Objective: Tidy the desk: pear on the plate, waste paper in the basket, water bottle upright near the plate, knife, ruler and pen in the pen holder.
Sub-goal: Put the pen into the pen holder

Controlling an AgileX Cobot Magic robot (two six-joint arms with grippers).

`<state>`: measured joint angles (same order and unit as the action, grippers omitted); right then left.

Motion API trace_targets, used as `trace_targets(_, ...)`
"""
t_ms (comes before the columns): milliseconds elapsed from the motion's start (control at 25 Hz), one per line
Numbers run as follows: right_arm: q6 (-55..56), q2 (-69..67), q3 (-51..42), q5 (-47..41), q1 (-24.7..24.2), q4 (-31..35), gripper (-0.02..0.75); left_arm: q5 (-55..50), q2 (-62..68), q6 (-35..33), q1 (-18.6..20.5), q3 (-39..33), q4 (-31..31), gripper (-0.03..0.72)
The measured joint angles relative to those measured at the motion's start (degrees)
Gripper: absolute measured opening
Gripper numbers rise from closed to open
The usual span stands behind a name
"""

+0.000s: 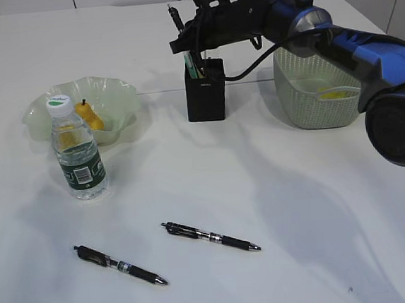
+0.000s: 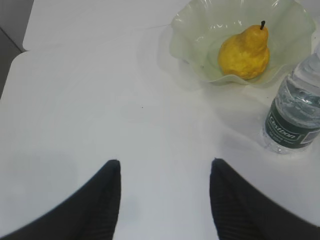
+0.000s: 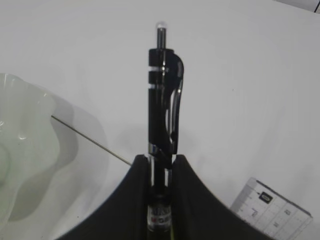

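One pear (image 1: 90, 117) sits in the plate (image 1: 112, 89).
Right hand (image 3: 161, 165) grips a pen (image 3: 162, 100) over the pen holder (image 1: 206, 94); left hand (image 2: 165, 170) gapes, holding nothing.

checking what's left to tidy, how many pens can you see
3. Two pens lie on the desk in front: one front left, one nearer the middle. A third is gripped in the right claw above the pen holder. The holder may hide more.

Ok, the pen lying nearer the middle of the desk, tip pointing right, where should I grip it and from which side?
Take that pen from straight above, on the plain barrel just right of its silver band, jaws set across its width. It lies flat, slanting toward the lower right, with bare desk on both sides, so the fingers can drop either side. The other loose pen lies well apart.
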<state>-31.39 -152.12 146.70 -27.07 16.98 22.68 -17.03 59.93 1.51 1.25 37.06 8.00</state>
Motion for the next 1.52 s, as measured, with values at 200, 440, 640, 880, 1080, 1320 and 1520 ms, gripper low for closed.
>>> trace_targets(200, 2.0, 0.1, 0.0, 0.4, 0.0, 0.0, 0.073, 0.0, 0.0, 0.0, 0.0, 0.0, 0.0, 0.402)
trace_targets(440, 11.4, 0.9, 0.0, 1.6, 0.0, 0.0, 0.073, 0.5, 0.0, 0.0, 0.0, 0.0, 0.0, 0.402)
trace_targets(640, 18.1, 0.9, -1.2, 2.4, 0.0, 0.0, 0.073, 0.6, 0.0, 0.0, 0.0, 0.0, 0.0, 0.402)
trace_targets(880, 20.9, 0.9, -1.5, 4.1, 0.0, 0.0, 0.073, 1.0, 0.1, 0.0, 0.0, 0.0, 0.0, 0.402)
trace_targets(1080, 21.1, 0.9, -2.5, 8.0, 0.0, -3.0, 0.073, 1.2, 1.8, 0.0, 0.0, 0.0, 0.0, 0.402)
trace_targets(1320, 21.1, 0.9, -4.7, 14.3, 0.0, -4.2, 0.073, 3.6, 2.4, 0.0, 0.0, 0.0, 0.0, 0.402)
trace_targets(1520, 21.1, 0.9, -7.6, 19.1, 0.0, -5.3, 0.073, 6.2, 2.4, 0.0, 0.0, 0.0, 0.0, 0.402)
